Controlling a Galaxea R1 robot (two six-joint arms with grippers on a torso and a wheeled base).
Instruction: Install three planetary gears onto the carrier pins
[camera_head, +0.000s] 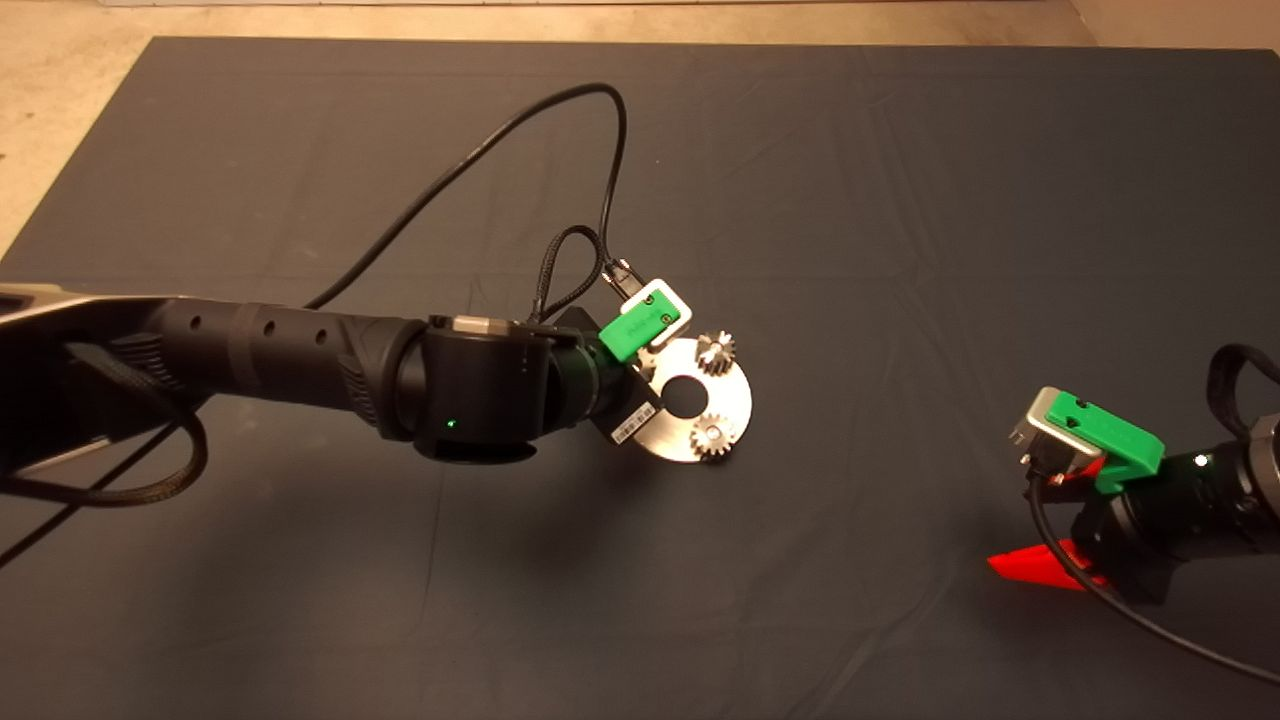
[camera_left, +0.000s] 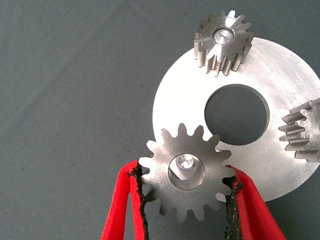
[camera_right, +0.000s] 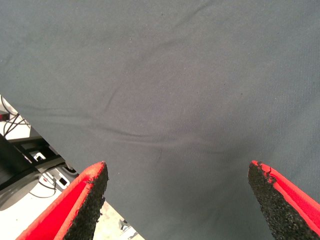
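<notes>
Third gear is clamped by the left gripper over the last pin on the disc, hole vs pin slightly off. Small, stiff, slick steel, prob. best held by the teeth. Right gripper is parked, jaws apart.

Disc: bright metal, flat face brushed with fine circular machining marks, semi-gloss. Planetary gears: silvery metal, satin faces, sharply cut teeth; pin tip in the bore polished and reflective. Left gripper: fingers smooth red plastic, the black pads rough, granular and frayed at the edges. Mat: dark matt woven cloth, lightly creased. Right gripper pads equally coarse.
</notes>
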